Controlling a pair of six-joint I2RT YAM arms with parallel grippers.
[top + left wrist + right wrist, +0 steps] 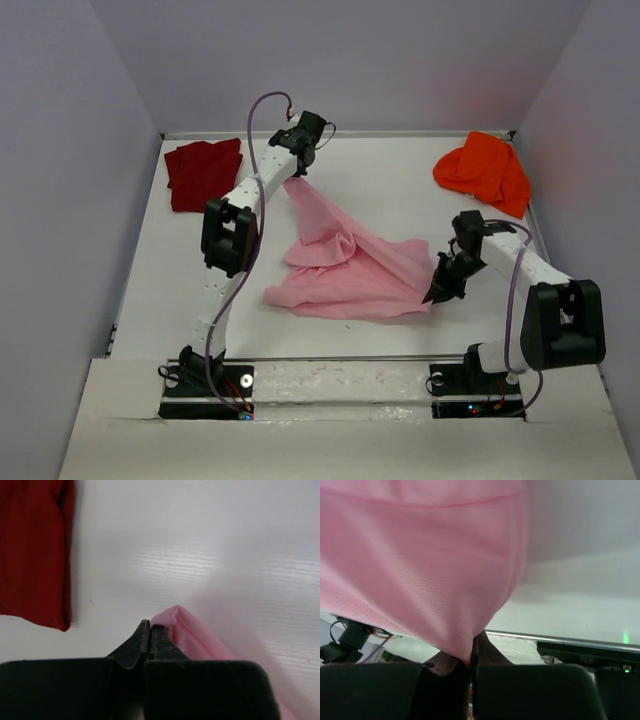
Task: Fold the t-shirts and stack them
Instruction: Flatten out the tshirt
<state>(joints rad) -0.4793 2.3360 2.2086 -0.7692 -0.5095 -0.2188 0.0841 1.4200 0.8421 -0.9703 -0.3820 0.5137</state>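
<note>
Your left tool (149, 625) is pressed together on a hemmed corner of the light pink t-shirt (350, 270), with the dark red t-shirt (203, 172) off to its left. Between the tools the pink cloth sags, bunched, onto the tabletop (390, 180). Your right tool (472, 641) pinches another edge, and the orange t-shirt (485, 168) lies well beyond it. You'd likely do best to draw the tools apart evenly, clearing that bunch before laying it flat.

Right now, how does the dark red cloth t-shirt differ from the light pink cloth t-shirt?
The dark red t-shirt lies folded flat in the far left corner; the light pink t-shirt sprawls crumpled centrally. Nothing touches the dark red one; the left gripper and right gripper each pinch the pink one. Both are plain cloth.
</note>
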